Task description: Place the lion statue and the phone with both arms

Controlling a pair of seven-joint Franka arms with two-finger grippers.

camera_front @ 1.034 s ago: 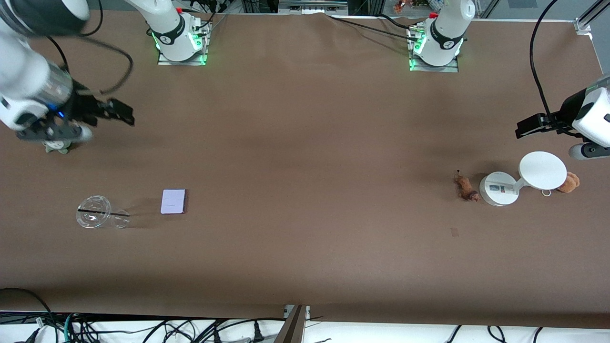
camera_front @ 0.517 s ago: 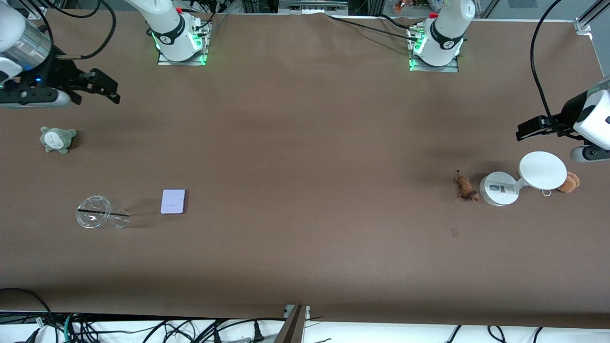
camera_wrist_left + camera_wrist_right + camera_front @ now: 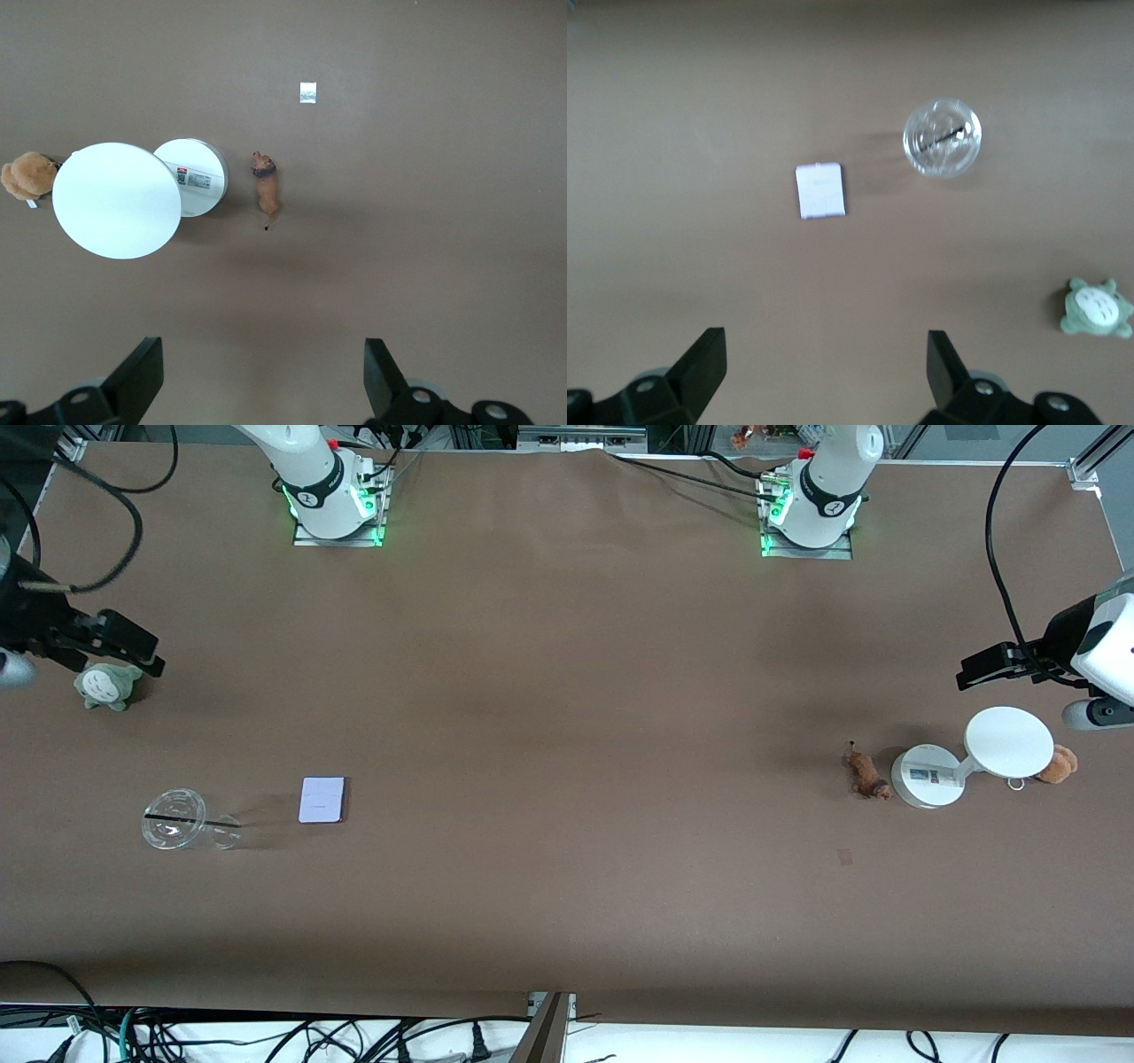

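I read the table [image 3: 567, 886] as a uniform matte brown. Lion statue [image 3: 866, 774]: orange-brown, dark band at the neck, thin dark tail. Phone [image 3: 322, 799]: pale lavender-white, thin dark edge. Stand [image 3: 1007, 741]: white, with a small printed label showing a red mark. Plush bear [image 3: 1060, 763]: tan. Plush toy [image 3: 106, 686]: grey-green with a whitish face. Cup [image 3: 174, 818]: clear, one dark straw across it. Left gripper [image 3: 261, 376] and right gripper [image 3: 824, 367]: black fingers

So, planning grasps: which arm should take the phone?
Right. Its open end effector hangs at the phone's end of the table; the left end effector is up near the lion statue.
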